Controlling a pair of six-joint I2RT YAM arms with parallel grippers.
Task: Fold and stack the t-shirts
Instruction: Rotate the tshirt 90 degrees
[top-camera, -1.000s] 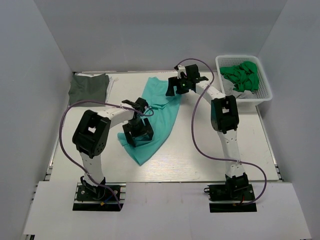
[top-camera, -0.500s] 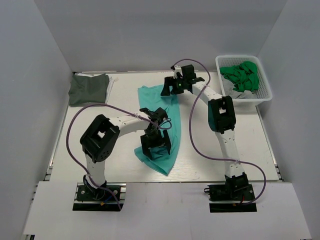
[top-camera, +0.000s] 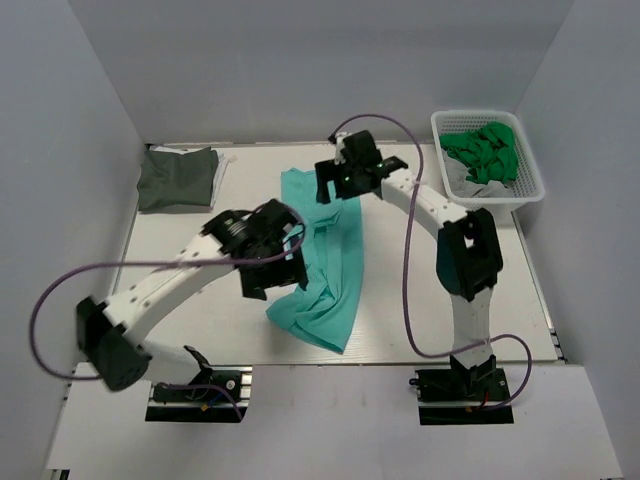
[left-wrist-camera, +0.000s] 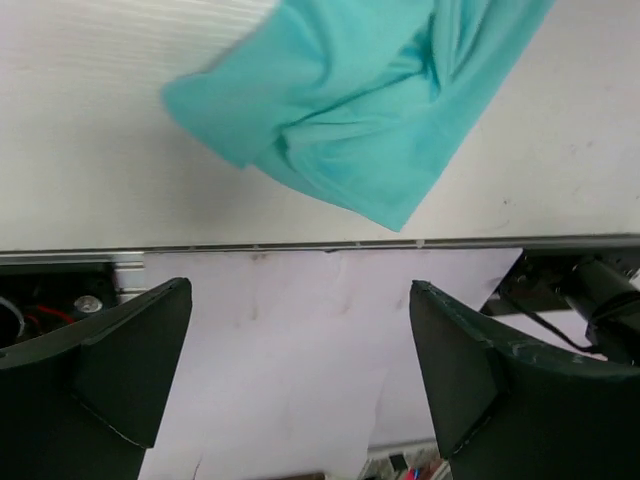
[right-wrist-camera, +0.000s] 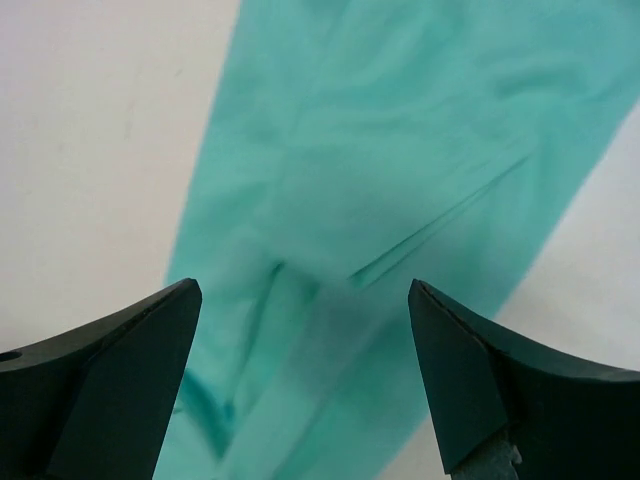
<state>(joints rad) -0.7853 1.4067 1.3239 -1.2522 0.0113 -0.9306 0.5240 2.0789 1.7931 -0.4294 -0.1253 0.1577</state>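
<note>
Observer: Shirts first. The teal t-shirt (top-camera: 325, 270) lies as a long rumpled strip down the middle of the table (top-camera: 230, 325). Its far end is under the right arm's wrist and its near end is bunched close to the front edge.

Recorder: Flat anywhere?

Observer: Not really. Creases and doubled layers run its whole length. The dark grey-olive t-shirt (top-camera: 177, 178) sits folded at the far left corner, well apart from the teal one.

Recorder: Left gripper?

Observer: The left gripper (top-camera: 272, 280) hangs above the left side of the strip's near half. Its wrist view shows both fingers (left-wrist-camera: 120, 370) spread wide with nothing between them. Below them are the teal hem, the table's front edge and a white board (left-wrist-camera: 300, 330).

Recorder: Right gripper?

Observer: The right gripper (top-camera: 348, 182) is over the far end of the teal strip. Its fingers (right-wrist-camera: 110, 380) stand wide apart. Teal cloth fills the view beneath them, soft and blurred, and none of it is pinched.

Recorder: Anything else on the table?

Observer: A white basket (top-camera: 505, 198) stands at the far right corner, holding a heap of green cloth (top-camera: 485, 150). It is clear of both arms.
</note>
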